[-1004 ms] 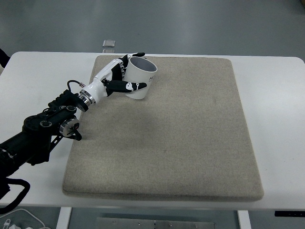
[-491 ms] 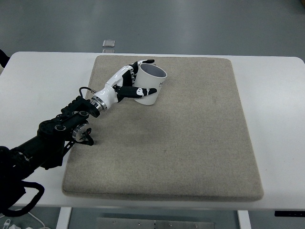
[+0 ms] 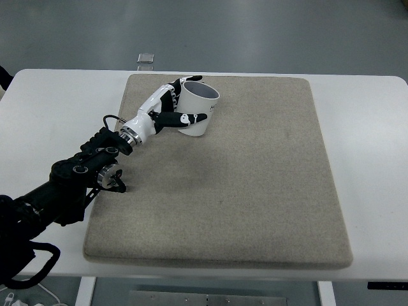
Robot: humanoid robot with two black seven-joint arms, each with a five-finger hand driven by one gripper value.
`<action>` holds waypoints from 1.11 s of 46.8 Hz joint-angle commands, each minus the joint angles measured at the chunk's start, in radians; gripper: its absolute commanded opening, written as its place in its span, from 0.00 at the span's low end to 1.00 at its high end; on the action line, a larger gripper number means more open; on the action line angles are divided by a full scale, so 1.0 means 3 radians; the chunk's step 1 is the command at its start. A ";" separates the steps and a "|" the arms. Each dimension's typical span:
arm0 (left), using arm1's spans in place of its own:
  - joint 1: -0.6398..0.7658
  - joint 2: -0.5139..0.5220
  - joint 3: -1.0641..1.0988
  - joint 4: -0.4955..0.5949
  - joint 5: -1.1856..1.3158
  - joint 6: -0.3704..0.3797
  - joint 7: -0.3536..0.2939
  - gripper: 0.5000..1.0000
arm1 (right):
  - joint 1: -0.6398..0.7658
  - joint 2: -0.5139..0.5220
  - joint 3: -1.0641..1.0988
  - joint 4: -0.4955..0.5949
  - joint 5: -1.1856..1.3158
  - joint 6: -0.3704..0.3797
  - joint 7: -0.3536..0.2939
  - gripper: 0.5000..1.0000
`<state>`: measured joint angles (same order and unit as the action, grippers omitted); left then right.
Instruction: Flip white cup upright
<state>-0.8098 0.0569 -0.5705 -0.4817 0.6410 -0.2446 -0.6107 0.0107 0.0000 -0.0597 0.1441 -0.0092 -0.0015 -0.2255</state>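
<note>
Cup [image 3: 196,109] — white, mouth facing up, grey inside visible — stands on the mat [image 3: 255,185] near its far left corner. Its rim sits a little tilted toward the camera's right, and dark print shows on the wall at the right side, too small to read. The base appears to rest on the mat, though the hand hides part of the lower edge.

Left hand [image 3: 167,109] grasps the cup from the left: fingers [image 3: 185,81] curl over the far side of the rim, while the thumb [image 3: 189,118] lies across the near wall, pressed against it. The hand is white with black joints and tips. Its wrist leads down and left into the black left arm [image 3: 73,175], which crosses the mat's left edge and leaves at the lower left of the view.

Mat is beige, rectangular and flat, covering most of the table [image 3: 366,127], a white top with bare margins on both sides. A small grey clip-like object [image 3: 146,58] shows beyond the table's far edge, past the mat and well apart from the cup. Grey floor [image 3: 255,32] shows beyond the table.
</note>
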 commanded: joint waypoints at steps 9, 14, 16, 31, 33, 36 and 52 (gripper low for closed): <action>0.0005 0.0010 -0.0006 0.0000 -0.0004 -0.0003 0.0000 0.92 | 0.0000 0.0000 -0.0001 0.0000 0.0000 0.0000 0.0000 0.86; 0.0000 0.0005 -0.0006 0.0000 -0.0004 -0.0003 0.0000 0.92 | 0.0000 0.0000 0.0000 0.0000 0.0000 0.0000 0.0000 0.86; 0.0000 0.0005 -0.0006 0.0000 -0.0004 -0.0003 0.0000 0.92 | 0.0000 0.0000 0.0005 0.0000 0.0000 0.0000 0.0000 0.86; -0.0016 0.0005 -0.0011 -0.0005 -0.0004 -0.0003 0.0000 0.92 | 0.0000 0.0000 0.0005 0.0000 0.0000 -0.0005 0.0000 0.86; -0.0016 0.0005 -0.0011 -0.0005 -0.0009 -0.0003 0.0000 0.92 | 0.0000 0.0000 0.0005 0.0000 0.0000 -0.0010 0.0000 0.86; -0.0021 0.0005 -0.0011 -0.0010 -0.0040 -0.0003 0.0000 0.92 | 0.0000 0.0000 0.0005 0.0000 0.0000 -0.0010 0.0000 0.86; -0.0067 0.0020 -0.0092 -0.0046 -0.0066 -0.0018 0.0000 0.92 | 0.0000 0.0000 0.0005 0.0000 0.0000 -0.0010 0.0000 0.86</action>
<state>-0.8297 0.0619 -0.5833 -0.4938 0.6213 -0.2485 -0.6110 0.0104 0.0000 -0.0583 0.1442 -0.0092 -0.0045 -0.2255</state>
